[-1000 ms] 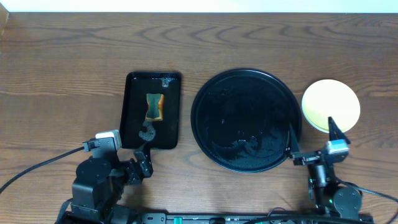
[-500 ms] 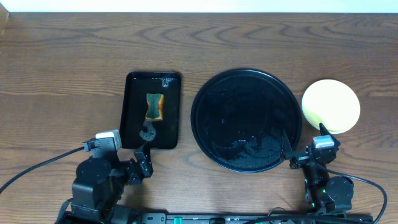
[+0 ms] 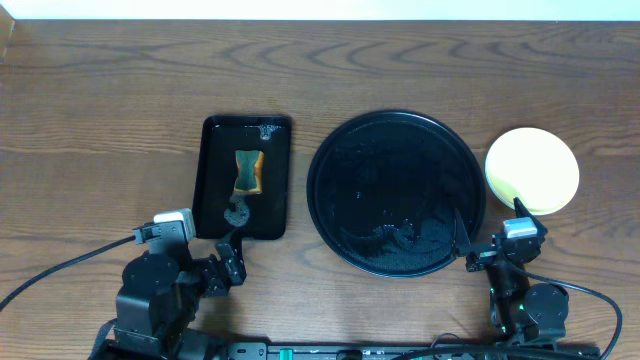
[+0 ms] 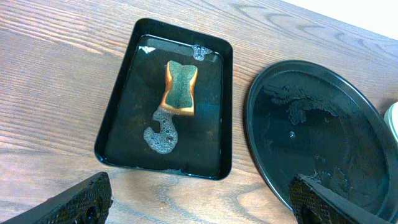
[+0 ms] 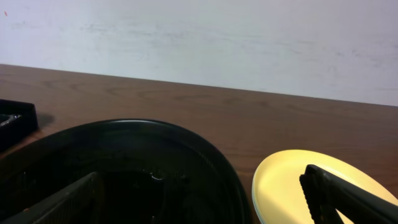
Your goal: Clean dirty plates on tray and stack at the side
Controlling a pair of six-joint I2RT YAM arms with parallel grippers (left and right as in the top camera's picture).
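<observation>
The tray is round, glossy black, wet; left hand and right hand gape empty.

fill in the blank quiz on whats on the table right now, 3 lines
1. The sponge lies in the small tray, whose shape is ___.
2. The plate showing to the right of the round tray is pale ___.
3. That plate rests on the wooden ___, outside the round tray.

Missing words: rectangular; yellow; table.
</observation>
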